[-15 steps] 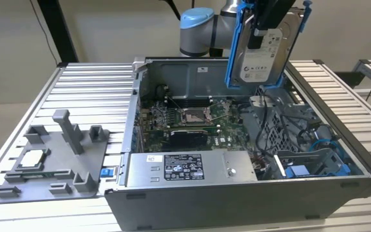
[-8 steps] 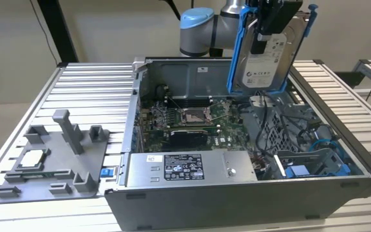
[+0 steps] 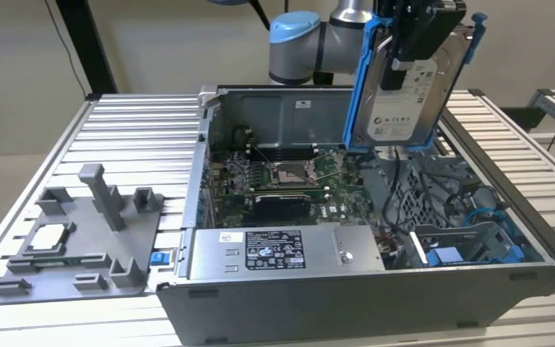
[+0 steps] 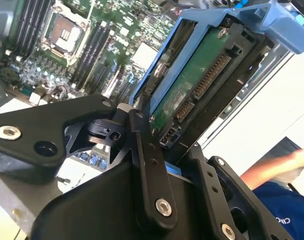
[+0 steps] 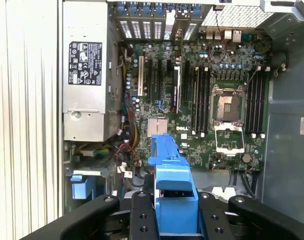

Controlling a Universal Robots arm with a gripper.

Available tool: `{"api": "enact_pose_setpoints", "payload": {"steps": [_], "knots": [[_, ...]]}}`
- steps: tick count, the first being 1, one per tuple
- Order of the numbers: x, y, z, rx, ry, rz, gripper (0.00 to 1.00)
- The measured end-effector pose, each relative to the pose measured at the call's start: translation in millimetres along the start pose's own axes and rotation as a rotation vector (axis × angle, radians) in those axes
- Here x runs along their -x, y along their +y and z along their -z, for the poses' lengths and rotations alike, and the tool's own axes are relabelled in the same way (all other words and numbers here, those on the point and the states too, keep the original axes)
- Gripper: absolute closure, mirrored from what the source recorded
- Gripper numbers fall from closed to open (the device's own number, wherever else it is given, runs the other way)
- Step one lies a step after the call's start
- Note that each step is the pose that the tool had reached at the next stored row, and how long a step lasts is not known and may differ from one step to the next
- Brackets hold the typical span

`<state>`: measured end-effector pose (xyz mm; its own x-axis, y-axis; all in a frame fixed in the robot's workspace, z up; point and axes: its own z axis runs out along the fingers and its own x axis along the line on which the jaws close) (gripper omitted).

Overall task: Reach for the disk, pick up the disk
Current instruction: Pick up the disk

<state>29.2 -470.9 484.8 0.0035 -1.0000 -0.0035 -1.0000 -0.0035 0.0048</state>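
Silver disk (image 3: 407, 90) with blue side rails, held clamped in the claw (image 3: 422, 32) above an open computer case (image 3: 355, 289).

The disk is seen hanging upright below the claw, its white printed label facing outward in the exterior view. In the second wrist view its green circuit board and connector (image 4: 197, 82) are shown between the black fingers (image 4: 146, 165), which are closed on it. Directly beneath lies the motherboard (image 5: 212, 100); a grey power supply box (image 3: 287, 249) sits lower down, near the case's front wall.
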Motion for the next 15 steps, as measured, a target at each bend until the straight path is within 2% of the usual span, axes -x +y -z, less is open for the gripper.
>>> {"api": "enact_pose_setpoints", "payload": {"steps": [15], "knots": [[-49.2,0.2,0.0,0.0,0.0001,-0.001,1.0]]}}
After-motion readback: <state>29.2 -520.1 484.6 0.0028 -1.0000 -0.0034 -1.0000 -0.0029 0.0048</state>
